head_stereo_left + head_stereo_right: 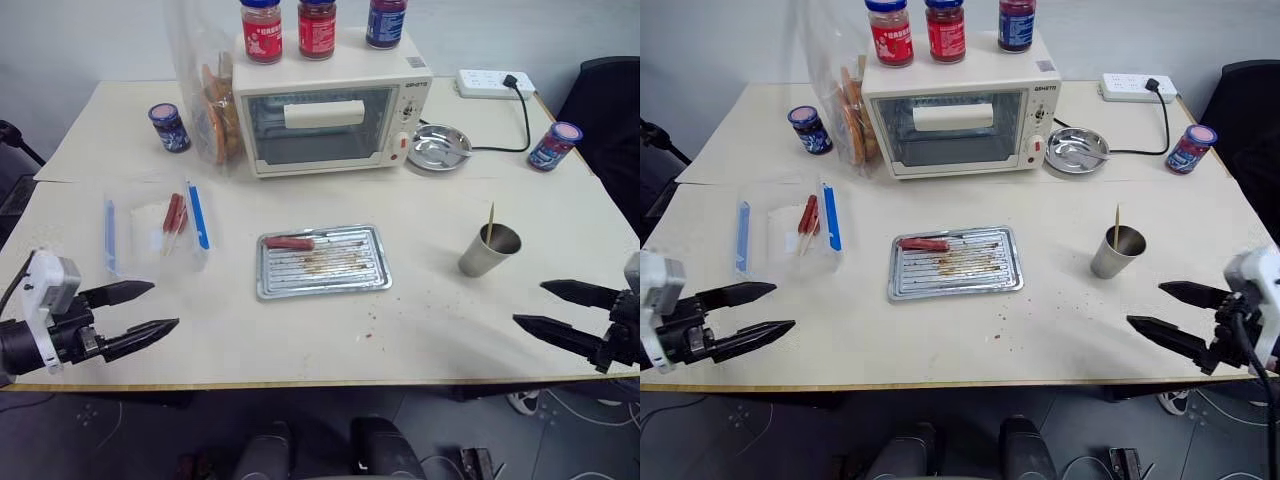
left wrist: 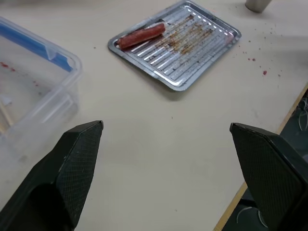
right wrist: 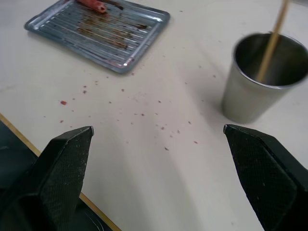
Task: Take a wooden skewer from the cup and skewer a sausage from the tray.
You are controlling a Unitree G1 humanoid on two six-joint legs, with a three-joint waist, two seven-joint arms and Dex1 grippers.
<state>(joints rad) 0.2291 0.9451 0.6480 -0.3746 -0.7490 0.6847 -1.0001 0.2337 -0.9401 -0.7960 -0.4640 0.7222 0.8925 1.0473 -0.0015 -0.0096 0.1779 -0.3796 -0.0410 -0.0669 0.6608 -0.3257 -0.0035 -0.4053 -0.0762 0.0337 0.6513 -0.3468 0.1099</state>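
The right end effector (image 1: 1168, 310), spread wide and empty, could topple the light cup (image 1: 1116, 252) at its one o'clock when reaching for the wooden skewer (image 1: 1117, 225).

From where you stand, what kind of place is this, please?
Probably a kitchen-style test setup in an office or lab rather than a home kitchen. A toaster oven with jars on top stands on a plain table, a power strip lies beside it, and a greasy tray lies in front.

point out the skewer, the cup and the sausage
wooden skewer (image 3: 272, 39), right wrist view, mid shaft above the cup's rim
cup (image 3: 245, 98), right wrist view, outer wall
sausage (image 2: 142, 36), left wrist view, middle of its skin
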